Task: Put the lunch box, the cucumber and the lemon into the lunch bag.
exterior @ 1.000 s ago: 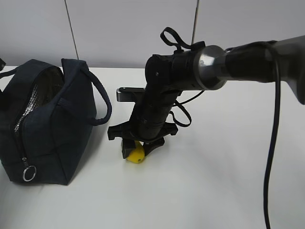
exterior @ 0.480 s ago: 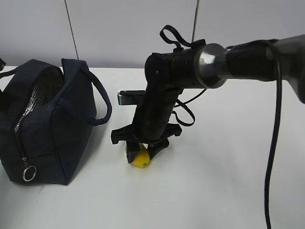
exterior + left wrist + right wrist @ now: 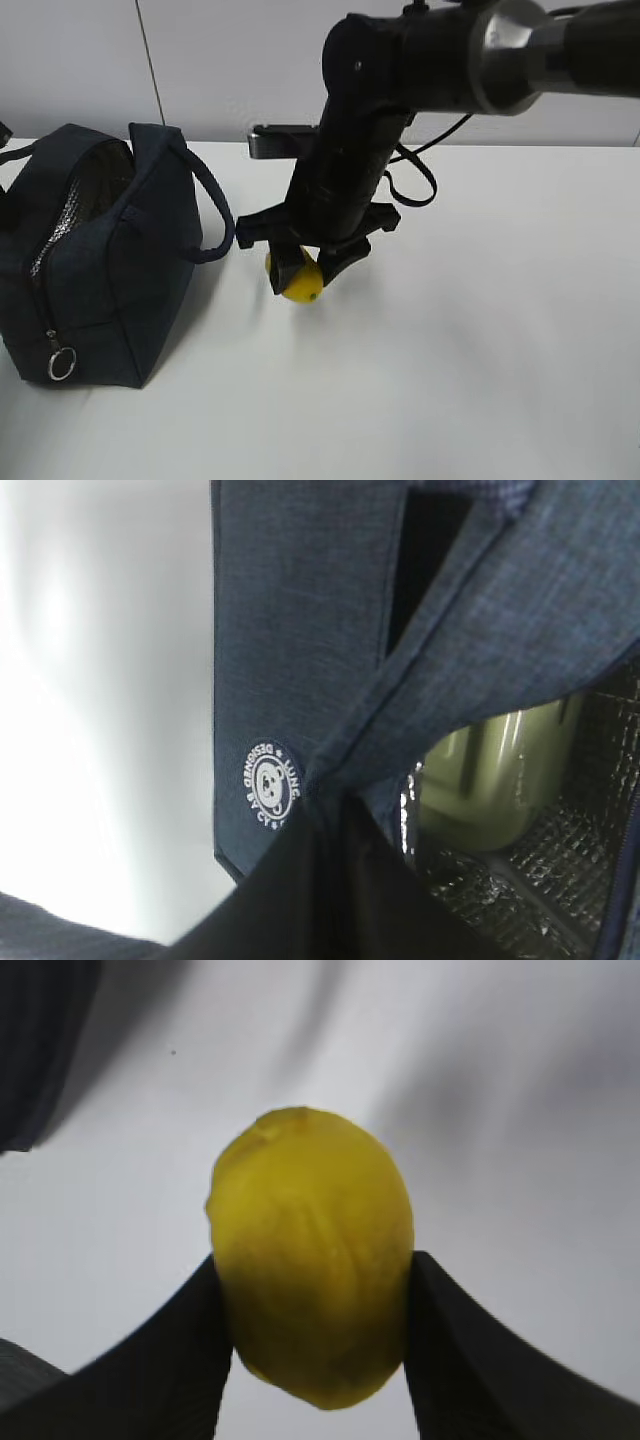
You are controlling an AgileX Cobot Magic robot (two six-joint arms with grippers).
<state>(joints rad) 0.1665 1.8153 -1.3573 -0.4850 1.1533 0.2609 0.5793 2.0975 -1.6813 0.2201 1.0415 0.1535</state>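
Right jaws (image 3: 303, 272) pinching lemon (image 3: 301, 283), clear of table (image 3: 450, 350) | left jaws unseen, can't tell | I'll carry high over lunch bag (image 3: 95, 260) handles, release inside beside lunch box (image 3: 495, 775)

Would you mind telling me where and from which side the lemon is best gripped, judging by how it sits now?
Across its narrow middle, from above: the lemon is oval, so fingers pressing its two flat-ish long sides seat well. The right gripper is shut on it that way, a pad on each flank, the lemon clear of the table.
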